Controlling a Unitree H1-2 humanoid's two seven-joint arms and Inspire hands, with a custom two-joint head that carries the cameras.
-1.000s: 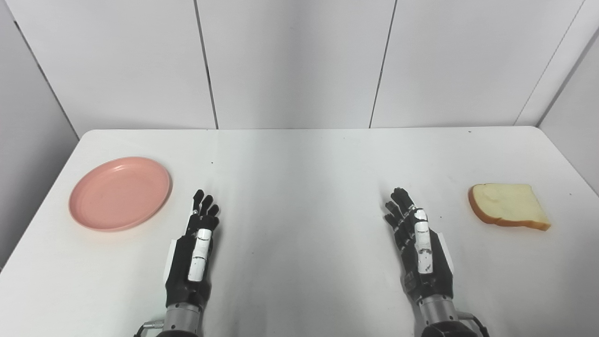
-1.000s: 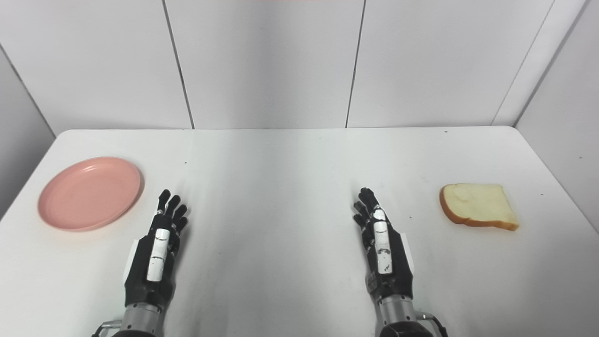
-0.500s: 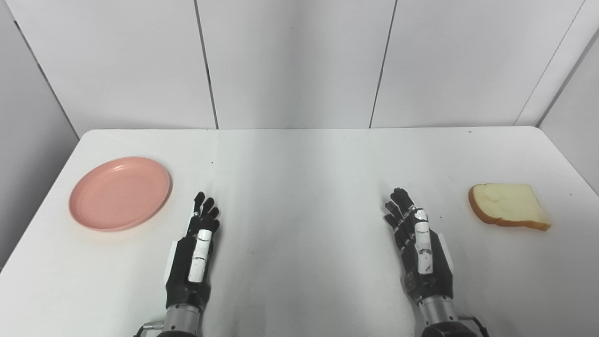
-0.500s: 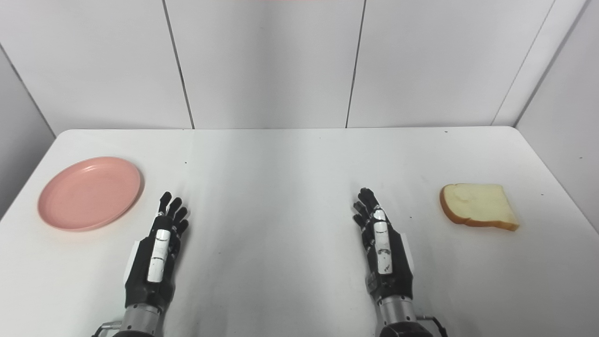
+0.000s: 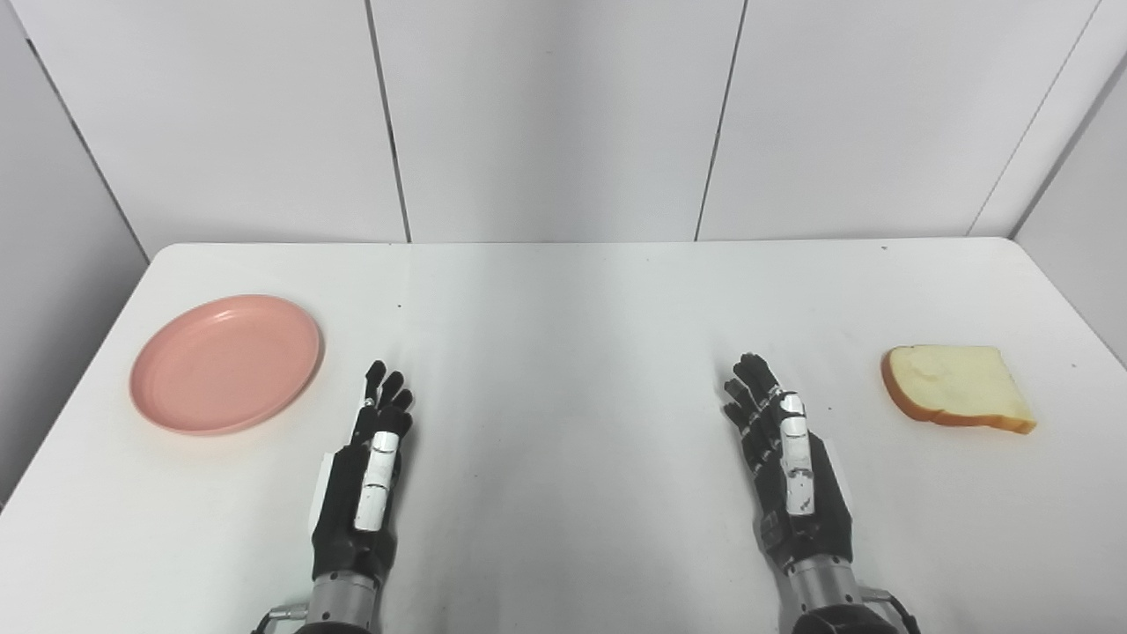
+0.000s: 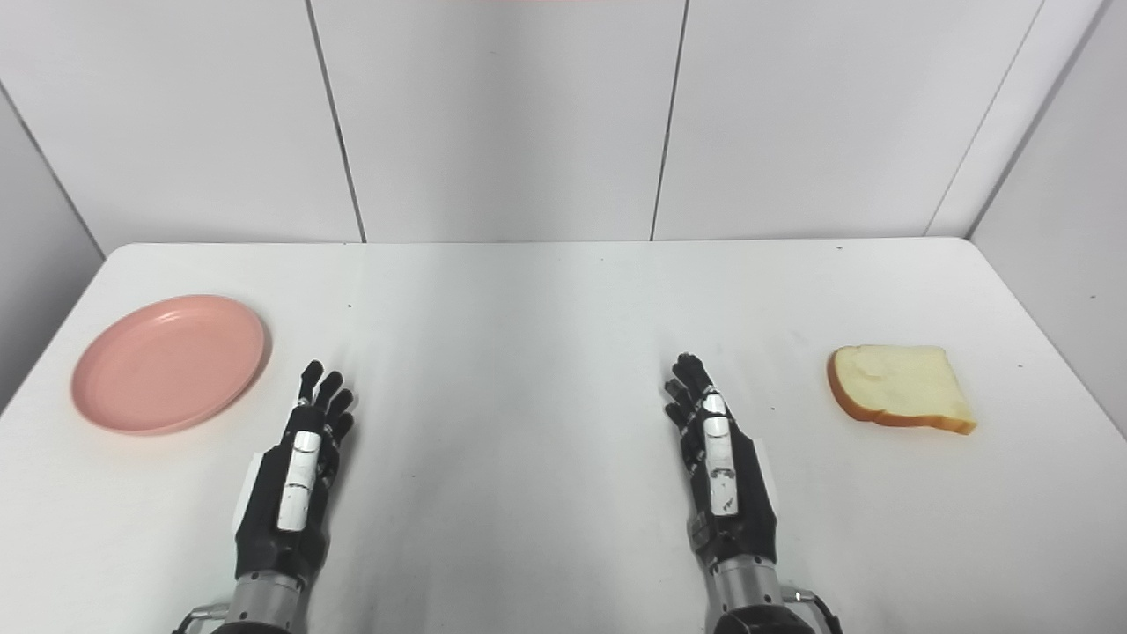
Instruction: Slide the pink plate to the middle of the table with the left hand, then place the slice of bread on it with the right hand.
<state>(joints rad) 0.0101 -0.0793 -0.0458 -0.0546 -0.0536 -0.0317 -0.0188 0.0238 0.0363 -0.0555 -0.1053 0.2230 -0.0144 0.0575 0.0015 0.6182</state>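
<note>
A pink plate (image 5: 225, 364) lies on the white table at the left, empty. A slice of bread (image 5: 957, 387) with a brown crust lies flat at the right. My left hand (image 5: 365, 480) rests near the front edge, right of and nearer than the plate, apart from it, fingers straight and holding nothing. My right hand (image 5: 788, 467) rests near the front edge, left of the bread and apart from it, fingers straight and holding nothing. The same layout shows in the right eye view: plate (image 6: 168, 363), bread (image 6: 899, 387), left hand (image 6: 294, 484), right hand (image 6: 718, 467).
The white table (image 5: 563, 299) ends at grey wall panels at the back and sides. Bare tabletop lies between the two hands and behind them.
</note>
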